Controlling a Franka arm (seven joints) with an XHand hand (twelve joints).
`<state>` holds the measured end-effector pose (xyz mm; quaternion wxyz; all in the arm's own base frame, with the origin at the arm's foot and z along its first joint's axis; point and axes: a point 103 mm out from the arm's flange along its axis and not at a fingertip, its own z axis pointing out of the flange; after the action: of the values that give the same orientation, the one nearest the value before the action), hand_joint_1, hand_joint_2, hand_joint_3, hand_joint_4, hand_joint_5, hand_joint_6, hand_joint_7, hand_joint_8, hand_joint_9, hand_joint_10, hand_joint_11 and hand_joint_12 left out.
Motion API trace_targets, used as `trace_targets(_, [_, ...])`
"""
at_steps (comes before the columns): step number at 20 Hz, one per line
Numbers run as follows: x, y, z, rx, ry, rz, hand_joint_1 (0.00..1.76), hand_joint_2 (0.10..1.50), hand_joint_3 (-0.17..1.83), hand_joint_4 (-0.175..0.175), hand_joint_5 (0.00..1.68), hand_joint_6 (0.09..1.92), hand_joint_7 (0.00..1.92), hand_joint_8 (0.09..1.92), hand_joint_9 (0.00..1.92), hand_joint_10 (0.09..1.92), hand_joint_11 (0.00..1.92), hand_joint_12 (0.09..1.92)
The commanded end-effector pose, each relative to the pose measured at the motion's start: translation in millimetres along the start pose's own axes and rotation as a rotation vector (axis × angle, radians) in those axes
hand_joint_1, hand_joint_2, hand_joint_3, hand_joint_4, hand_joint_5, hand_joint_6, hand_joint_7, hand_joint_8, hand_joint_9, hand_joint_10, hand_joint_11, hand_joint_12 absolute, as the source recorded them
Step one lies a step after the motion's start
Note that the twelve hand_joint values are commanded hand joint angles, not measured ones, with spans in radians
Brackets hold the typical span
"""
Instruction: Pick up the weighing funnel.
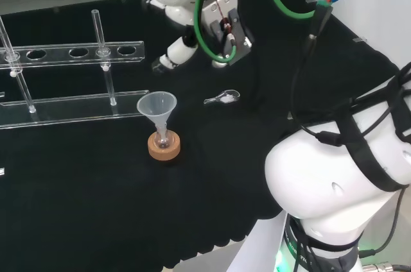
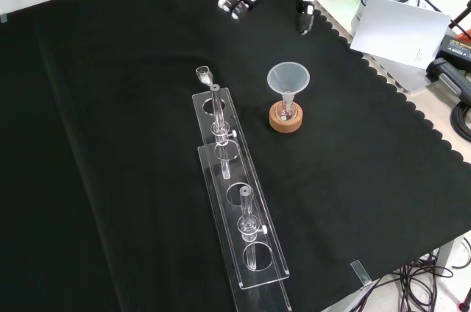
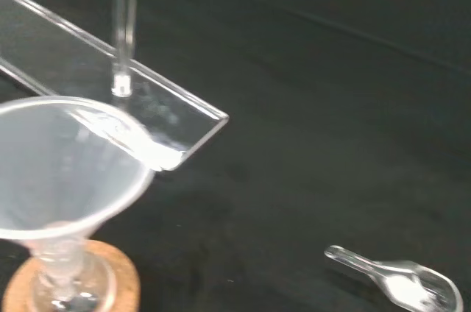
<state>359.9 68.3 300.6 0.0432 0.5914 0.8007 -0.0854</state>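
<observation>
As seen from the left of the head view: clear rack (image 1: 70, 51) along the black surface (image 1: 96, 208); then funnel (image 1: 157, 106) upright in a small flask on a cork ring (image 1: 164, 148); then weighing funnel (image 1: 223, 97) lying flat (scoop end to the right), apart from both. Farther up the view, hand (image 1: 180, 47) raised, fingers relaxed and straight, holding nothing, clear of the weighing funnel.

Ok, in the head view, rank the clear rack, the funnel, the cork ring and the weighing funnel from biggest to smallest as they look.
1. clear rack
2. funnel
3. cork ring
4. weighing funnel, about as long as the ring is wide but far slimmer; that last pair is close.
</observation>
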Motion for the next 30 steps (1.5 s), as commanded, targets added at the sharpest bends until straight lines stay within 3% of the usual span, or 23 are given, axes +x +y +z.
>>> trace_targets(1, [-49, 1, 20, 0.050, 0.039, 0.081, 0.57, 0.66, 0.03, 0.003, 0.00, 0.09, 0.08, 0.09, 0.00, 0.61, 0.00, 1.32])
trace_targets(7, [-85, 6, 53, 0.107, 0.080, 0.155, 0.65, 0.67, 0.04, -0.002, 0.05, 0.09, 0.17, 0.33, 0.08, 0.74, 0.00, 1.42])
trace_targets(12, [-97, 14, 67, 0.118, 0.141, 0.184, 0.76, 0.68, 0.07, -0.008, 0.25, 0.09, 0.33, 0.51, 0.27, 0.70, 0.03, 1.46])
trace_targets(16, [-99, 19, 71, 0.157, 0.145, 0.187, 0.87, 0.64, 0.19, -0.012, 0.50, 0.09, 0.59, 0.50, 0.57, 0.55, 0.18, 1.39])
trace_targets(20, [-98, 22, 82, 0.158, 0.143, 0.255, 0.94, 0.52, 0.46, 0.000, 0.70, 0.09, 0.80, 0.42, 0.77, 0.43, 0.32, 1.33])
trace_targets(24, [-107, 31, 99, 0.140, 0.141, 0.221, 1.00, 0.45, 0.62, 0.029, 0.91, 0.25, 0.96, 0.36, 0.91, 0.35, 0.44, 1.29])
trace_targets(30, [-129, 50, 139, 0.183, 0.138, 0.164, 1.02, 0.42, 0.68, 0.021, 0.82, 0.49, 0.98, 0.33, 0.96, 0.29, 0.47, 1.28])
